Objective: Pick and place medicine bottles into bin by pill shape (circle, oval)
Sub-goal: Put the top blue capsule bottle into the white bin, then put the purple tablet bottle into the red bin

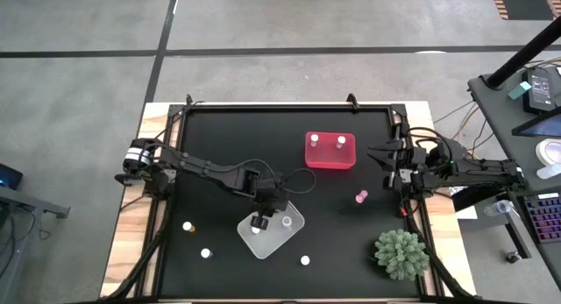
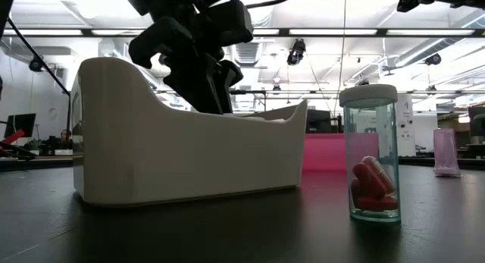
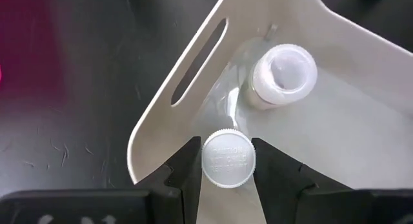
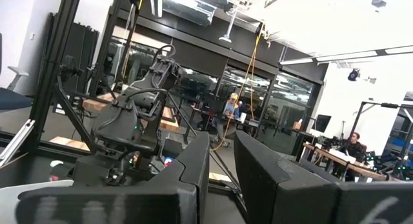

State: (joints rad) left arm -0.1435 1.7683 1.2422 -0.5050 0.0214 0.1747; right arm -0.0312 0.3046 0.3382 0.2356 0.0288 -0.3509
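My left gripper [image 1: 259, 221] points down over the white tray [image 1: 273, 243] and is shut on a white-capped bottle [image 3: 227, 158]. In the low view it [image 2: 198, 66] reaches down behind the tray's wall [image 2: 189, 153]. A second white-capped bottle [image 3: 284, 75] stands in the tray. The pink bin [image 1: 330, 152] holds two bottles. Loose bottles stand on the table: a pink one [image 1: 361, 197], and three white-capped ones [image 1: 188, 226] [image 1: 206, 252] [image 1: 305, 260], one of them teal with red oval pills [image 2: 371, 161]. My right gripper [image 1: 387, 159] waits open at the right edge. My left gripper pinches the bottle's white cap [image 3: 227, 179] between its two fingers [image 3: 187, 169], one on each side of the cap's rim. The fingers come from above, pointing down. The bottle stands upright inside the white tray. Its clear body shows beyond the cap.
A spiky green plant [image 1: 401, 254] stands at the near right corner. The pink bin also shows behind the white tray in the low view [image 2: 326, 153], with the pink bottle [image 2: 445, 151] to its right. A desk with a keyboard stands beyond the right edge.
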